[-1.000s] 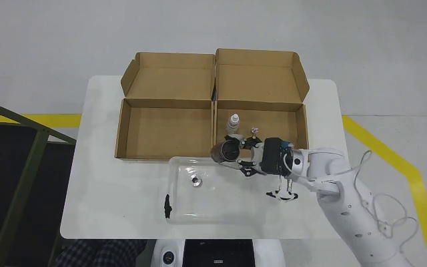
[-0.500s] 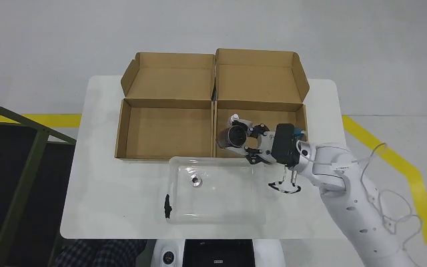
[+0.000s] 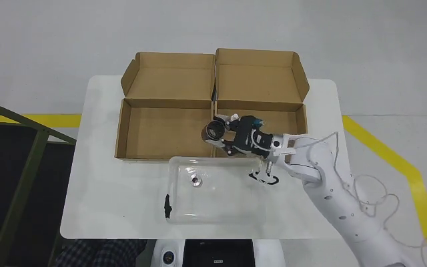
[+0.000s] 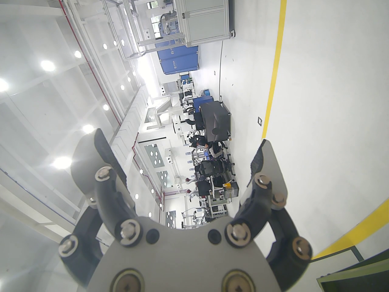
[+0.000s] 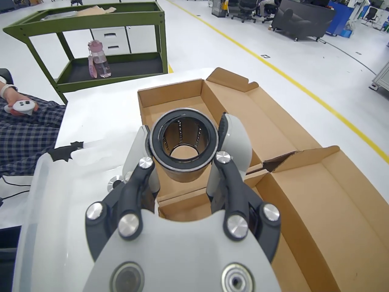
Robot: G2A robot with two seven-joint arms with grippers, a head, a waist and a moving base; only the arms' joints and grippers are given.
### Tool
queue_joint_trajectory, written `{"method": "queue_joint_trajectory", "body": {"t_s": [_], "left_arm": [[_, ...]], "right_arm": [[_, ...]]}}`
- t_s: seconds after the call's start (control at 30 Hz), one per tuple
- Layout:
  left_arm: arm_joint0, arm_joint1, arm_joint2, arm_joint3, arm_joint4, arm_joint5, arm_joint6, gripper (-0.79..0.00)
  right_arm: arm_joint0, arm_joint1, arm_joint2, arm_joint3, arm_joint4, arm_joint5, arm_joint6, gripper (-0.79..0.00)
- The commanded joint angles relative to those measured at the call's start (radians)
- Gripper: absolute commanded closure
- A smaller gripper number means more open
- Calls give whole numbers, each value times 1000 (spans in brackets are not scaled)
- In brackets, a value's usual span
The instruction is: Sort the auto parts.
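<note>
The bearing [image 5: 184,145], a short metal sleeve with a dark rim and rows of balls inside, is clamped across its barrel by the right gripper [image 3: 224,137]. One finger sits on each side, and the open end is turned back toward the wrist. It hangs in the air over the line where the two cardboard boxes meet, near their front walls. In the top view that is just toward 12 o'clock from the middle of the table [image 3: 100,200].

From the bearing, the left box [image 3: 167,130] lies at 9 o'clock and the right box [image 3: 273,127] at 3 o'clock. They stand side by side with walls touching, both lids folded back toward 12 o'clock. A small white part [image 3: 234,118] stands in the right box, at 1 o'clock from the bearing and just beside the gripper.

The clear tray [image 3: 220,213] lies at 6 o'clock, its far rim just beside the boxes' front walls. A small silver disc [image 3: 195,180] rests in it at 7 o'clock from the bearing, near the tray's far left corner. A black piece [image 3: 167,205] lies farther along the same line at the tray's left rim; I cannot tell whether it is inside or on the rim.

The right arm comes in from 4 o'clock, over the tray's far right corner.

The left gripper [image 4: 182,145] points away from the table into the hall, fingers spread wide.

Off the table at 9 o'clock stands a green cart [image 5: 85,31] with a pink bottle [image 5: 98,63] on its lower shelf.
</note>
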Motion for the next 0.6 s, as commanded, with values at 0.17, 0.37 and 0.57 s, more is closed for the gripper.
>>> {"method": "queue_joint_trajectory", "body": {"t_s": [0.17, 0.37, 0.57], "left_arm": [[0, 0, 0, 0, 0, 0, 0, -785], [0, 0, 0, 0, 0, 0, 0, -785], [0, 0, 0, 0, 0, 0, 0, -785]], "right_arm": [[92, -34, -104, 71, -35, 86, 89, 0], [153, -65, -188, 117, -86, 163, 169, 0], [205, -96, -253, 190, -95, 189, 218, 0]]}}
